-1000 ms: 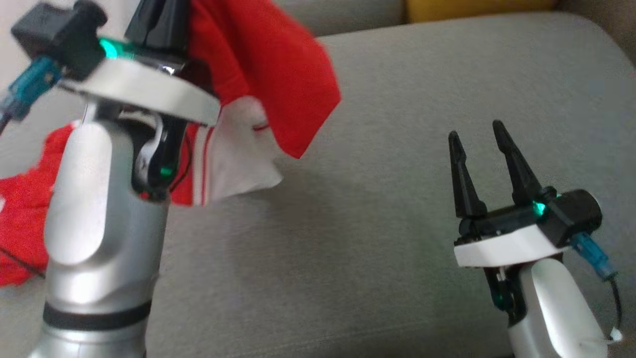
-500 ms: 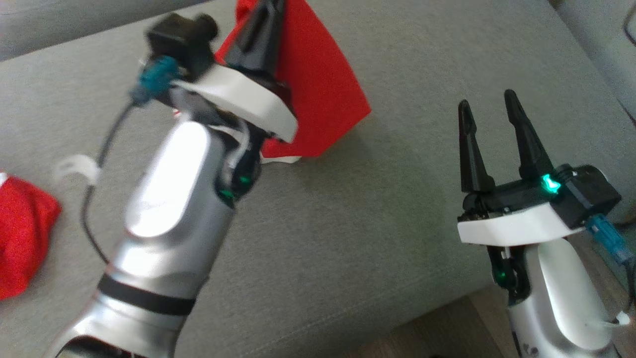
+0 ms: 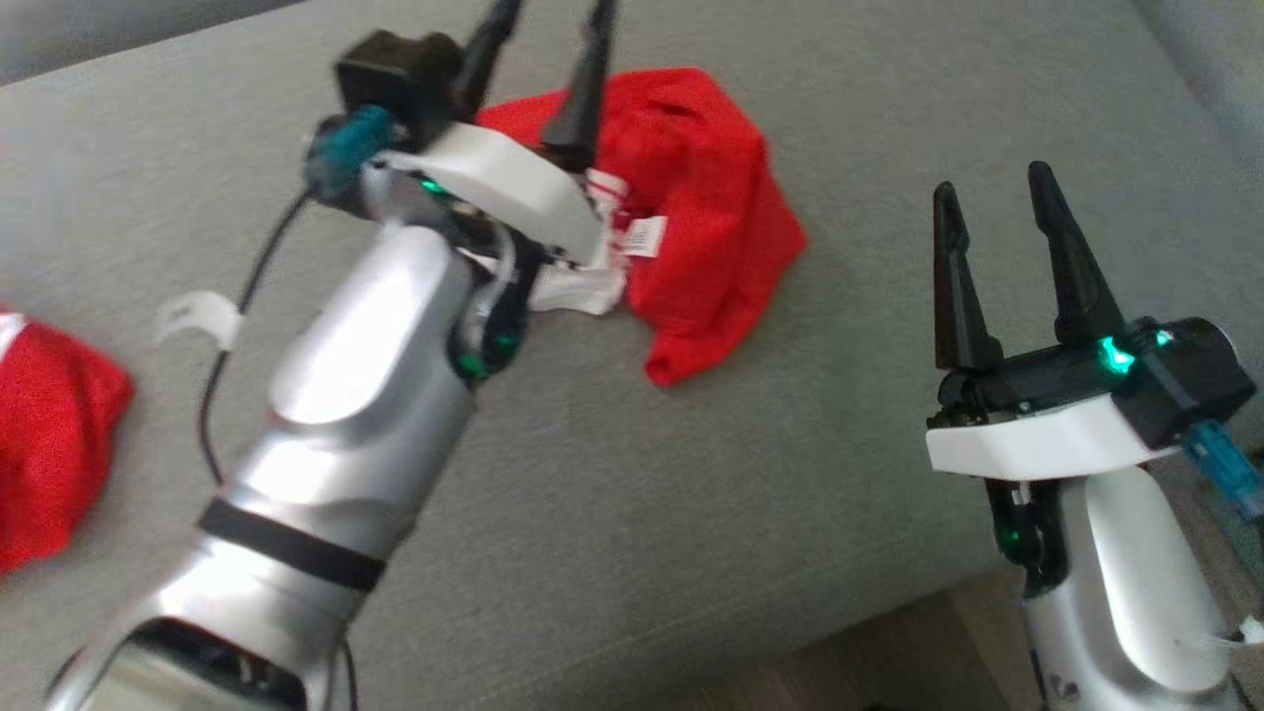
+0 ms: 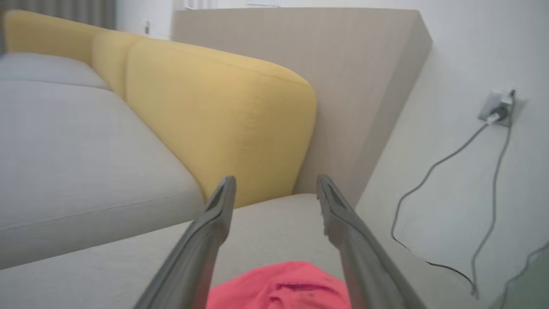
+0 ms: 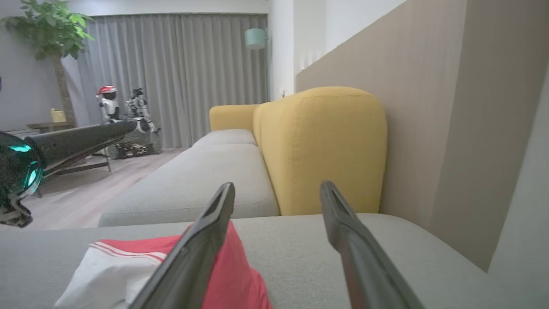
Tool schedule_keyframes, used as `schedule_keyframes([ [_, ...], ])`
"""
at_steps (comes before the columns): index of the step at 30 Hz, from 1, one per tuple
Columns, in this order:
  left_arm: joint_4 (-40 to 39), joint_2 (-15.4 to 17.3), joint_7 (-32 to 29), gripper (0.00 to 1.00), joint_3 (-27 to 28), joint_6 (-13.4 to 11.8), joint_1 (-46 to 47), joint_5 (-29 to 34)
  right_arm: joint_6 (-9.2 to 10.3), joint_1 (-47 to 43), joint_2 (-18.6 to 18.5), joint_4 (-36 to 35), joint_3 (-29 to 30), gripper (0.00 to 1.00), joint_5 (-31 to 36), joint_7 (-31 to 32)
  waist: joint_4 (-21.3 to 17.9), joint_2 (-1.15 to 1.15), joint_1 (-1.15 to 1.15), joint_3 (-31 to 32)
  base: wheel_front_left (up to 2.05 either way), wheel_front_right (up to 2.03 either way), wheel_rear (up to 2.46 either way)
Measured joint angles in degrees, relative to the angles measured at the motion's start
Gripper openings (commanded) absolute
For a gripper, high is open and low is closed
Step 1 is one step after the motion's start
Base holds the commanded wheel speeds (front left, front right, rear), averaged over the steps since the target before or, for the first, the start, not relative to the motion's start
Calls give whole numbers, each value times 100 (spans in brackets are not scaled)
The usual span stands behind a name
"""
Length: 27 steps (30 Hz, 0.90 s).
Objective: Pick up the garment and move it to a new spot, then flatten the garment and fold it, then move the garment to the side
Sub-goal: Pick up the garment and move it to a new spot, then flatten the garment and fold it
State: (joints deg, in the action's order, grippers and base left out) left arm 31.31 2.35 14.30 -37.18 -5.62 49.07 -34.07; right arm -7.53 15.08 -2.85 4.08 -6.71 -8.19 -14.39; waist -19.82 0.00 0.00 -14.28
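Note:
The garment (image 3: 706, 212), red with a white part and a label, lies crumpled in a heap on the grey sofa seat (image 3: 691, 474). My left gripper (image 3: 551, 12) hovers above its left side, open, with nothing between the fingers. In the left wrist view the left gripper (image 4: 275, 180) stands wide with the garment (image 4: 279, 285) below it. My right gripper (image 3: 990, 180) is open and empty, off to the garment's right. From the right wrist view the right gripper (image 5: 277, 186) has the garment (image 5: 116, 270) low to its left.
A second red cloth (image 3: 49, 425) lies at the seat's left. Yellow back cushions (image 5: 321, 146) line the rear of the sofa. The seat's front edge and wooden floor (image 3: 889, 662) show at the lower right. A wall socket (image 4: 497, 107) with cables sits beyond the sofa's end.
My left gripper has opened and let go of the garment, which has dropped into a heap on the seat. The head camera has shifted. The right gripper stays open.

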Motion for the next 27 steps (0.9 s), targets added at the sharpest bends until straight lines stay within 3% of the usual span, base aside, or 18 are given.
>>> schedule_keyframes([
  [6, -407, 515, 42, 100, 665, 14, -449, 232, 0, -60, 1, 49, -33, 100, 408, 1, 642, 0, 0, 193, 0, 0, 0],
  [13, -1179, 899, 41, 100, 1132, 210, -2376, 522, 0, -342, 1, 193, -43, 100, 687, 136, 1516, 0, 0, 500, 0, 0, 0],
  [16, -1657, 882, 41, 100, 1427, 210, -3137, 633, 0, -488, 1, 282, -54, 100, 686, 186, 1819, 0, 0, 647, 0, 0, 0],
  [19, -2186, 653, 41, 100, 1770, 220, -3943, 805, 0, -529, 1, 415, -83, 100, 738, 235, 2095, 0, 0, 798, 0, 0, 0],
  [27, -2446, 219, 41, 100, 2136, 543, -4119, 1163, 0, -431, -1, 623, -291, 100, 1059, 498, 2379, 0, 0, 703, 0, 0, 0],
])
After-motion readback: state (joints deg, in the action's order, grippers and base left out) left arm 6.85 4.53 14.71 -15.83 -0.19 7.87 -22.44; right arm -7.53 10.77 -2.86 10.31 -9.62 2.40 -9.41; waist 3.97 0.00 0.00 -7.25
